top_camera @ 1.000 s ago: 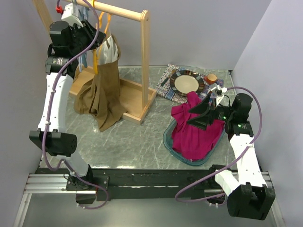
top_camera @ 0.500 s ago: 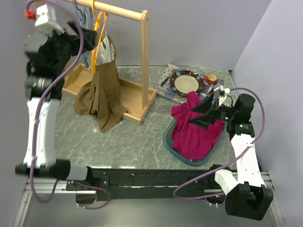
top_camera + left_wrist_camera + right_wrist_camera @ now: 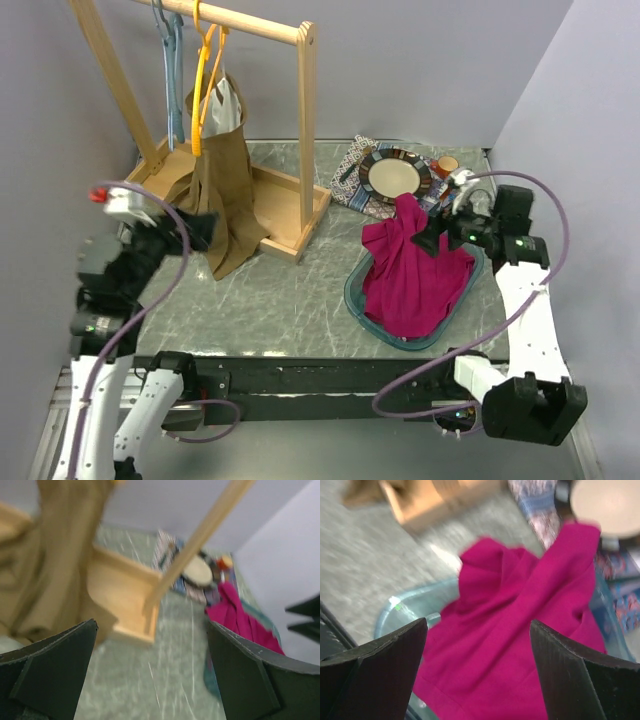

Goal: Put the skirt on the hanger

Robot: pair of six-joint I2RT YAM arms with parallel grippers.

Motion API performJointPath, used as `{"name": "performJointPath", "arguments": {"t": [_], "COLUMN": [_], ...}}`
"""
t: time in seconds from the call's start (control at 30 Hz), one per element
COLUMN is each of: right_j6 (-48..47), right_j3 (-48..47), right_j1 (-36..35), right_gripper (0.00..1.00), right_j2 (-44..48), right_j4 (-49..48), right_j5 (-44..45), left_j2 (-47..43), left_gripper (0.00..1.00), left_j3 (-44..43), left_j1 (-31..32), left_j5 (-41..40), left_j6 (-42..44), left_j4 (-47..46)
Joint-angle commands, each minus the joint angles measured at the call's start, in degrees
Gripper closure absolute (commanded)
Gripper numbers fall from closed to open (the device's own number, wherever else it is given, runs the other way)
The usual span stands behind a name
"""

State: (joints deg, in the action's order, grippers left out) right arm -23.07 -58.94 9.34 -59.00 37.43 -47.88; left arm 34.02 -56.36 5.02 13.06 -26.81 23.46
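Note:
The brown skirt [image 3: 222, 190] hangs from a yellow hanger [image 3: 205, 80] on the wooden rack [image 3: 305, 120], its hem pooled on the rack's base. My left gripper [image 3: 200, 228] is open and empty, well above the table at the front left, close to the skirt. The left wrist view shows the skirt [image 3: 55, 555] to the upper left of the open left gripper [image 3: 151, 625]. My right gripper [image 3: 432, 232] is open and hovers over a magenta cloth [image 3: 410, 280]. In the right wrist view that cloth [image 3: 520, 595] lies below the empty right gripper [image 3: 478, 622].
The magenta cloth fills a blue tub [image 3: 355, 300] at the right. A plate [image 3: 393, 175] sits on a patterned mat [image 3: 352, 185] behind it, beside a small orange cup [image 3: 448, 163]. A blue hanger [image 3: 170, 70] hangs left of the yellow one. Walls close in on both sides.
My left arm has swung down from the rack's rail to the front left, its jaws opening and leaving the hanger. The right gripper shifted slightly back over the cloth.

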Motion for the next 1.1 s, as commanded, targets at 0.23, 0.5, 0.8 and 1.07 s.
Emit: {"name": "performJointPath", "arguments": {"t": [0.23,0.5,0.8,1.07], "right_j6": [11.3,14.5,8.3,4.0], "right_j3": [-0.7,-6.5,-15.0,-43.7], "right_j1": [-17.4,-17.4,-17.2,-17.3], "right_gripper": [0.22,0.59,1.0,1.0], "right_j2": [-14.3,-28.5,-12.3,-5.3], "right_j4": [-7.2,-6.8,-1.3,9.1], "right_j5": [39.8,40.1,30.8,8.7], "left_j2": [-11.0,-14.9,-14.9,-12.6], "left_gripper": [0.03,0.03,0.03,0.03], "left_j3": [18.5,20.8,21.5,21.8], "left_j1": [0.0,0.0,0.1,0.0], "left_j5": [11.0,12.2,14.3,21.5], "left_j6": [-2.6,-3.2,-3.2,-5.5], "left_j4": [-2.6,-2.6,-3.5,-7.5]}}
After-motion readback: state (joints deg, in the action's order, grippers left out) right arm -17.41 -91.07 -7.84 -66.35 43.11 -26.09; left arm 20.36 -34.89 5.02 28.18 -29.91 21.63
